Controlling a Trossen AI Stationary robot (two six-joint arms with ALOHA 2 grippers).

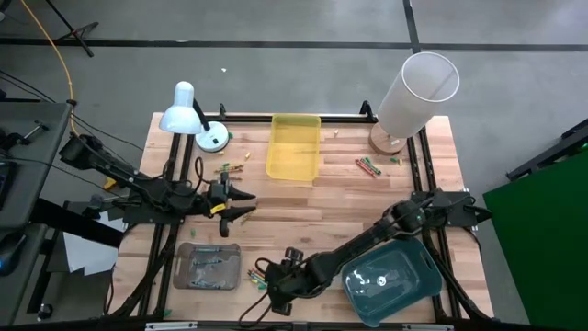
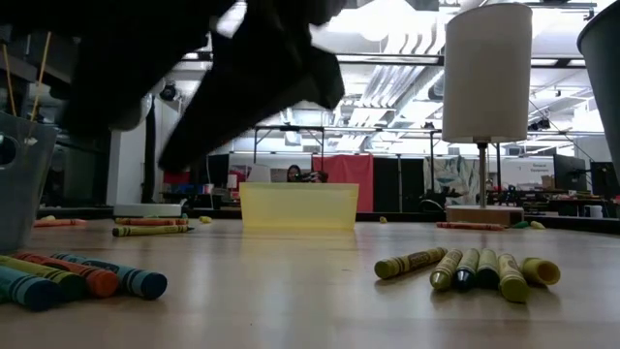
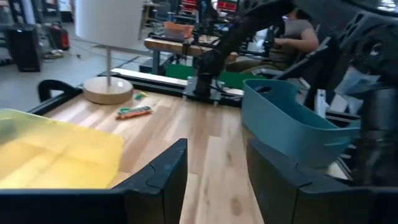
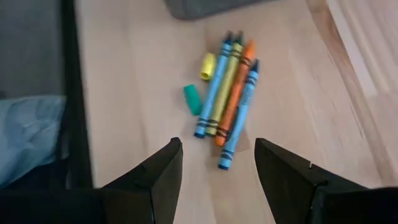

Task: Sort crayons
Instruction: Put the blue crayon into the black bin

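Overhead, both arms reach across a wooden table (image 1: 303, 207) strewn with crayons. The right gripper (image 4: 217, 171) hangs low near the table's front edge, fingers spread and empty, over a bunch of four crayons (image 4: 227, 96) lying side by side — two blue, one olive, one orange — with a yellow stub (image 4: 208, 66) and a green stub (image 4: 193, 99) just beside them. In the high view that bunch (image 1: 254, 276) lies between a grey tray (image 1: 209, 267) and the right gripper (image 1: 276, 287); the grey tray holds a few crayons of its own. The right arm stretches past a teal tray (image 1: 390, 276) at the front right corner.

The left gripper (image 1: 241, 204) sits near the table's middle left, fingers parted and holding nothing, pointed toward the right side. Its wrist camera looks past a yellow tray (image 3: 56, 155) to the teal tray (image 3: 292, 121) and a white cylinder lamp (image 3: 109, 46), with loose crayons (image 3: 134, 112) near the lamp's round base. A seated person (image 3: 298, 34) shows in the room beyond.

Elsewhere, the yellow tray (image 1: 294, 147) stands at the table's far middle, a white desk lamp (image 1: 188, 115) at the far left, the cylinder lamp (image 1: 413, 92) at the far right. More crayons lie beside the yellow tray (image 1: 230, 168) and near the lamp base (image 1: 369, 166). At table height, a dark arm (image 2: 213, 68) blocks the upper left, while five olive and dark crayons (image 2: 470, 267) rest in a row at right.
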